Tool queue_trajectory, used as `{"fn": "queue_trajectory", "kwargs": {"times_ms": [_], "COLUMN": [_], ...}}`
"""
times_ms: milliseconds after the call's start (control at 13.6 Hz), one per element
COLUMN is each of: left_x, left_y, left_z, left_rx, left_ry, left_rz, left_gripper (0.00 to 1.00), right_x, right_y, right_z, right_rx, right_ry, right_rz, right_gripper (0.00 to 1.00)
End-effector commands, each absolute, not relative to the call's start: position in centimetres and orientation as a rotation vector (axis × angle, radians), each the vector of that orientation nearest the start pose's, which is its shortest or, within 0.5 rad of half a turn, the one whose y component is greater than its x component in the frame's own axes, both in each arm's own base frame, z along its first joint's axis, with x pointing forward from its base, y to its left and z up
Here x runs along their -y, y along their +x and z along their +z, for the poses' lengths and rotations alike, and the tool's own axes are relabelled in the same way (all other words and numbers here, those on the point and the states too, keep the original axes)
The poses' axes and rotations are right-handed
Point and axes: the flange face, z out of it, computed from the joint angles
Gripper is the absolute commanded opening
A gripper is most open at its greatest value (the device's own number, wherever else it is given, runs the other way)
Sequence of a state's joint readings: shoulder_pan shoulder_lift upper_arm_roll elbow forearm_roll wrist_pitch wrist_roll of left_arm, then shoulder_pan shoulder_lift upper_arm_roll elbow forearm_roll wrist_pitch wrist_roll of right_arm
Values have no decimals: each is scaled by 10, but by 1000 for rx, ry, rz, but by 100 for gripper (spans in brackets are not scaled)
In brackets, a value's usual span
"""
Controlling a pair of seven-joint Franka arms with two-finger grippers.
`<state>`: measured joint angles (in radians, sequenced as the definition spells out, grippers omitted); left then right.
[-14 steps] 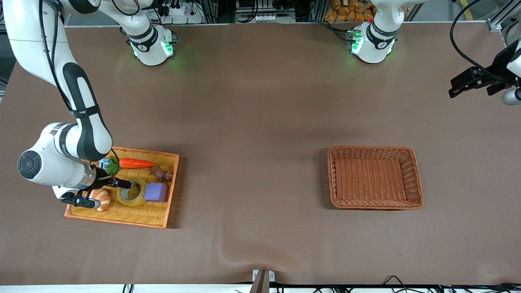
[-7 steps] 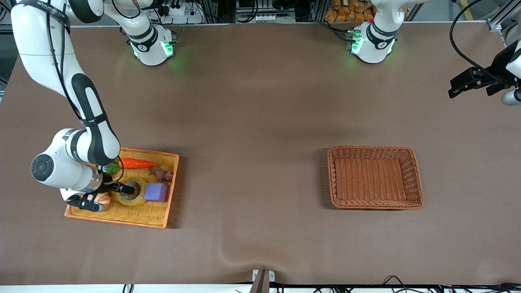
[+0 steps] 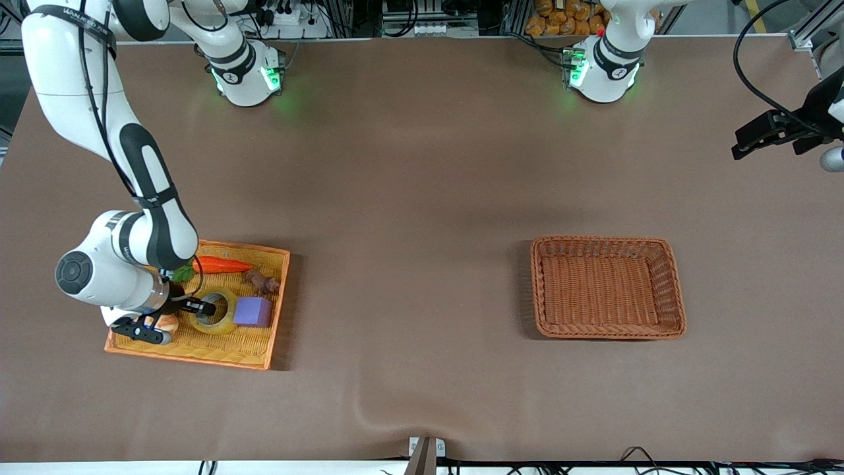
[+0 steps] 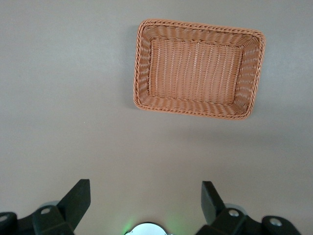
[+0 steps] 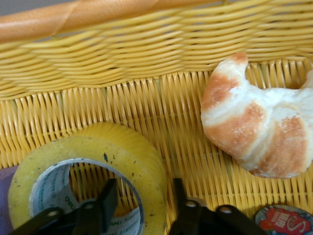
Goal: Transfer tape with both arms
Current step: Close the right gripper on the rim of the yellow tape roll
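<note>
Right gripper (image 3: 198, 307) lowered, seemingly straddling tape (image 3: 214, 312) wall.

You see yellow translucent tape (image 5: 98, 161) with a grey-white core, a golden-brown croissant (image 5: 259, 132), a purple cube (image 3: 252, 311), an orange carrot (image 3: 221, 265), and a yellow woven tray (image 3: 198, 346).

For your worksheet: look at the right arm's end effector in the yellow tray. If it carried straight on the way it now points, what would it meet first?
The right end effector straddles the wall of the tape, one finger inside the core, one outside. Going straight on, it would probably meet the tray's woven floor under the roll first, though depth is hard to judge.
</note>
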<state>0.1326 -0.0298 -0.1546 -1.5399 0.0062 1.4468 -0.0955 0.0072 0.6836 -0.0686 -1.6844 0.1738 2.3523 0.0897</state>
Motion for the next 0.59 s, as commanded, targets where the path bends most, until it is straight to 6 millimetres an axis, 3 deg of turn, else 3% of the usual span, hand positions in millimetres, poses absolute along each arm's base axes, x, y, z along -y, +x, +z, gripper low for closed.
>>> {"fn": "queue_trajectory", "kwargs": {"times_ms": [0,516], "left_x": [11,7], "left_y": [531,531], "left_z": [646,642], "left_rx": [72,84], "left_ry": [-3132,-3132], "left_rz": [92,104], "left_gripper": [100,100], "right_x": [37,41], "right_y": [681,681], "right_z": [203,206], "right_rx": [-418,-426], "right_ry": [-3024,-3020], "right_rz": [7,6], "right_gripper": [2,0]}}
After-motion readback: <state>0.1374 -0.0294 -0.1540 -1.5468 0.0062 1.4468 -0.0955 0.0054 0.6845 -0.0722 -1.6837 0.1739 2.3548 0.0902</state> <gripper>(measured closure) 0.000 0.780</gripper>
